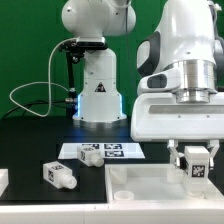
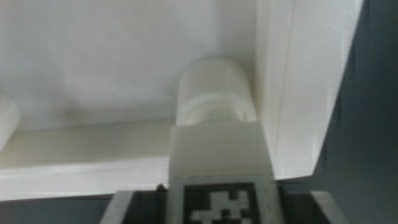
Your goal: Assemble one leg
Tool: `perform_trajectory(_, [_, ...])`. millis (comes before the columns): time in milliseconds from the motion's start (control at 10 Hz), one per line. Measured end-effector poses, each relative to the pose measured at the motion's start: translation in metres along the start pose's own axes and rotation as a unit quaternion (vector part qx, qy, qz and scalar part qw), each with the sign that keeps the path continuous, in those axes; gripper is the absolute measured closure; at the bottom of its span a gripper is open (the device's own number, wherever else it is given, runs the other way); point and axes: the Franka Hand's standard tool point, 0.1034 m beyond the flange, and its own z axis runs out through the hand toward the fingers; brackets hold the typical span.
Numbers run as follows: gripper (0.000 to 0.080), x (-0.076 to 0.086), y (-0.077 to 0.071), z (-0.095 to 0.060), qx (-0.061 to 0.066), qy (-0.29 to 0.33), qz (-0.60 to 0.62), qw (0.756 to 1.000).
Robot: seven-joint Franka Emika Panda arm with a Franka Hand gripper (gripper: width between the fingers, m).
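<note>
My gripper [image 1: 197, 153] is shut on a leg [image 1: 198, 166], a small white peg with a black-and-white tag, and holds it upright at the exterior view's right, standing in a corner of the large white rimmed panel [image 1: 140, 190]. In the wrist view the held leg [image 2: 217, 120] reaches out from between the dark fingers [image 2: 135, 206] toward the panel's inner corner [image 2: 285, 60], close to its raised rim. A second leg [image 1: 60, 175] lies on its side on the black table, left of the panel.
The marker board [image 1: 100, 152] lies flat behind the panel. The robot's base [image 1: 97, 95] stands at the back with cables to its left. Another white part [image 1: 3, 180] shows at the exterior view's left edge.
</note>
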Motion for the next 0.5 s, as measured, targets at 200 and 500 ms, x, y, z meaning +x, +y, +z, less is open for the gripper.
perform_trajectory(200, [0.0335, 0.000, 0.000, 0.000, 0.000, 0.000, -0.006, 1.000])
perform_trajectory(500, [0.0161, 0.011, 0.009, -0.014, -0.004, -0.034, -0.012, 0.999])
